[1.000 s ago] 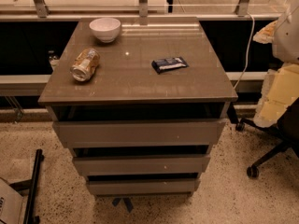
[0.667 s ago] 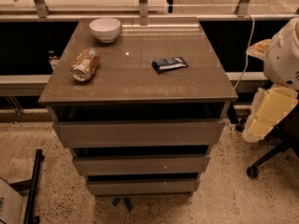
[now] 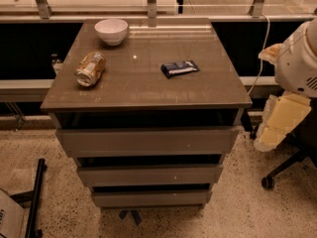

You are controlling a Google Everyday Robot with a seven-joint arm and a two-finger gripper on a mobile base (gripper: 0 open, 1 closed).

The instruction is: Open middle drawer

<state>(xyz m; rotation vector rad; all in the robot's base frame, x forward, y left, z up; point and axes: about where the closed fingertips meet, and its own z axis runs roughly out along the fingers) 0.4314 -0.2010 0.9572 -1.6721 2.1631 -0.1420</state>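
on the cabinet top [image 3: 148,90], a tipped can [image 3: 90,68] lies at left, a white bowl [image 3: 111,30] upper left, a dark snack packet [image 3: 180,68] centre. the middle drawer [image 3: 148,175] looks shut, lower centre. the gripper [image 3: 278,125] hangs at the right edge, well apart from it; whether it is apart or together i cannot tell. likely the approach step: next it must reach that front and pull.

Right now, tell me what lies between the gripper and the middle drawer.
In the camera view, nothing: the gripper hangs right of the cabinet, and only bare speckled floor separates it from the middle drawer.
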